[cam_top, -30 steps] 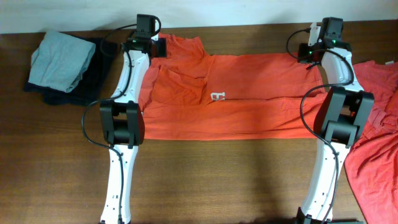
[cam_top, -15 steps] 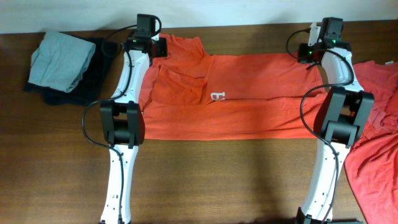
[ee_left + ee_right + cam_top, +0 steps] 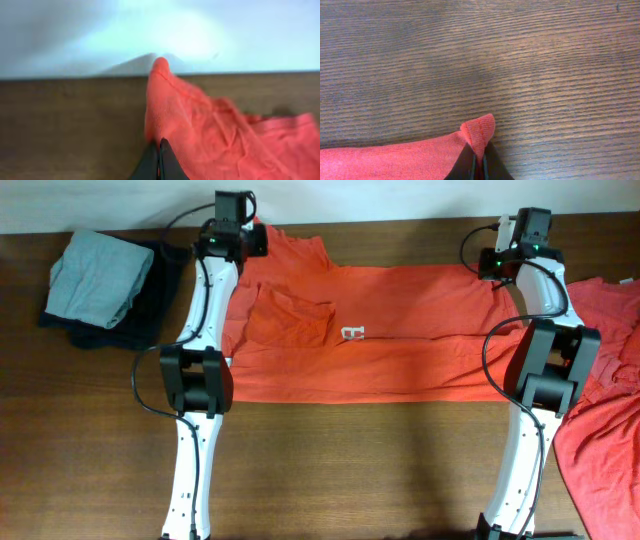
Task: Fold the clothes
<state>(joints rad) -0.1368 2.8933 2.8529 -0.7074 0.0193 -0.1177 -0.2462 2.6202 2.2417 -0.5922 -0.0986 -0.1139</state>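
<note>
Pinching the far corners of the orange-red T-shirt (image 3: 420, 330) spread on the table (image 3: 350, 470), the left gripper (image 3: 159, 147) and right gripper (image 3: 479, 159) are clamped on cloth. A fold is judged begun; both corners should be drawn evenly nearward

The whole surface (image 3: 330, 470) is seen from straight above in the overhead view, with its far edge at the top. The left wrist view is taken low and very near, blurred, along the left gripper (image 3: 159, 161) toward a pale wall (image 3: 225, 30). The right wrist view is aimed steeply down at close wood grain past the right gripper (image 3: 478, 167). The far edge of the T-shirt (image 3: 400, 330) is shared by all three.
</note>
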